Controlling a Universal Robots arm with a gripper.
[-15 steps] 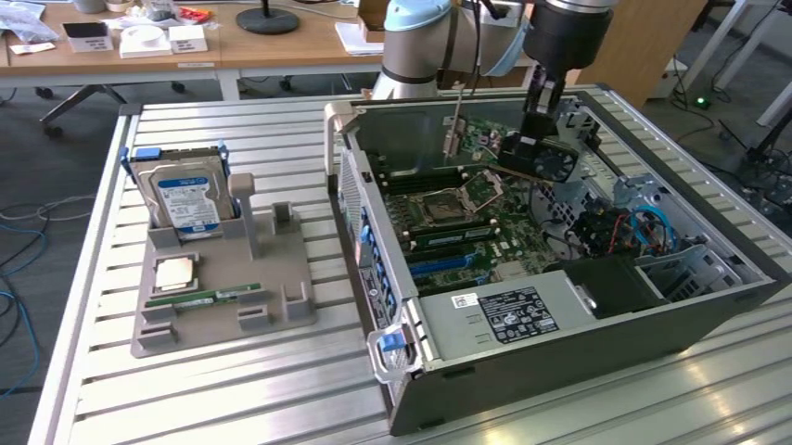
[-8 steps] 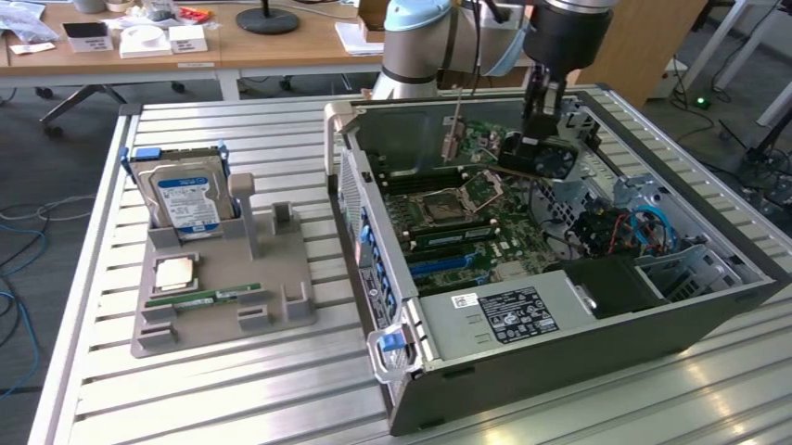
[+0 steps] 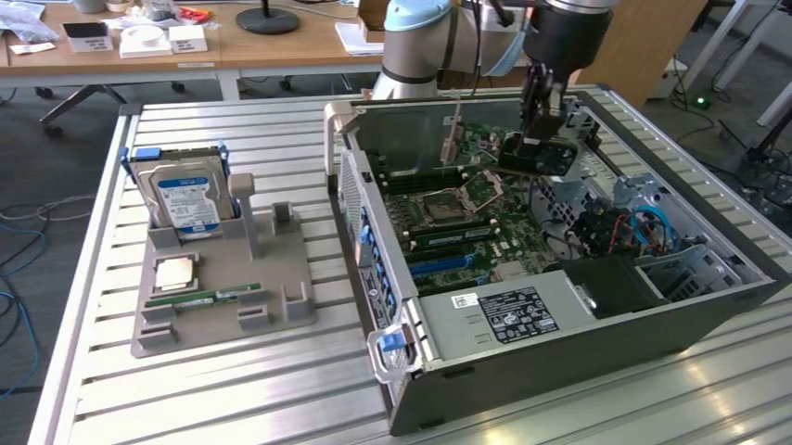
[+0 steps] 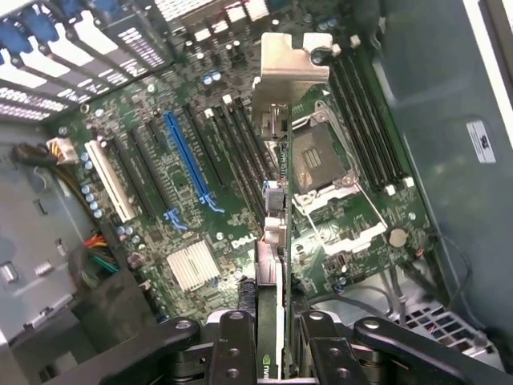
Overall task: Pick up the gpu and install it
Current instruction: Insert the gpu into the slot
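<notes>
Wrist view, pincer [image 4: 272,329] clamped on gpu [image 4: 279,204], edge-on over mobo [image 4: 184,180]; long axis outward, bracket [image 4: 292,68] farthest

The motherboard's [image 4: 232,216] white print seems to read "DELL".

A bench [image 3: 248,389] of ribbed silver metal slats fills the foreground. Behind it stand wooden desks [image 3: 248,51] carrying small white boxes [image 3: 146,39], papers [image 3: 25,32] and a black round stand base [image 3: 267,20]. A chair base [image 3: 84,100] sits under the desk at the exterior view's left. The floor [image 3: 50,158] is grey, with loose cables [image 3: 15,269] along its left edge. At the right stand white table legs [image 3: 743,37], and a small green light [image 3: 702,100] glows low down.
</notes>
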